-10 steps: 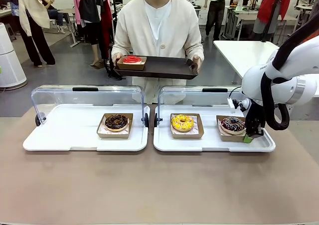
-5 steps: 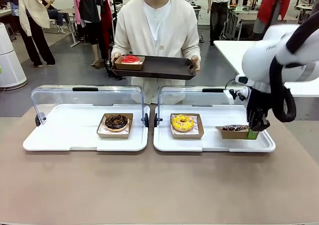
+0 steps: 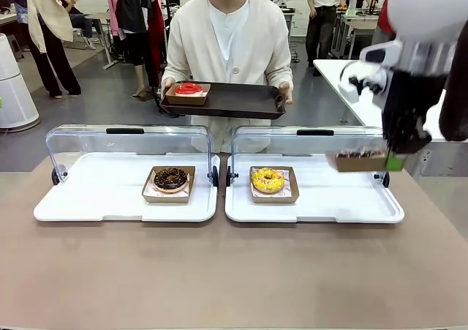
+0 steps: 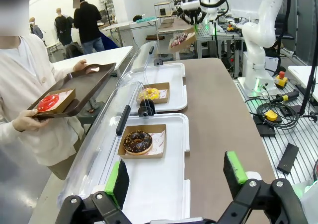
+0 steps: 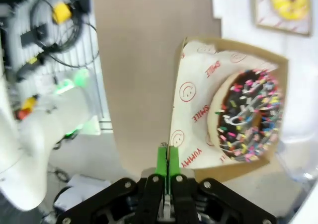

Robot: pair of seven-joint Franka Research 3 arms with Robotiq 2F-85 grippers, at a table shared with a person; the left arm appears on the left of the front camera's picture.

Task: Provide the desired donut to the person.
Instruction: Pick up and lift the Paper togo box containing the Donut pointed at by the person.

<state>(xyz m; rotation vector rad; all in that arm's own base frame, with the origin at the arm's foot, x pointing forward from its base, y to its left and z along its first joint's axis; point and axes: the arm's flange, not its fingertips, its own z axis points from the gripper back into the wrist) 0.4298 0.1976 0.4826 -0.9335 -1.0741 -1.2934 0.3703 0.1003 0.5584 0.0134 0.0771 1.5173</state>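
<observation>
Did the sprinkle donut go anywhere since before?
Yes. The sprinkle donut box went up: it sat on the right white tray, now the right gripper holds it above it.

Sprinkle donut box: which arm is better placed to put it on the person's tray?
Right. The right end effector is shut on the sprinkle donut box, held above the display tray; the left end effector is open and empty.

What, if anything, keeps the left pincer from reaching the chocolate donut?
Likely nothing, so yes: the left pincer is open, the clear lid stands raised behind the tray, and the chocolate donut lies uncovered ahead.
</observation>
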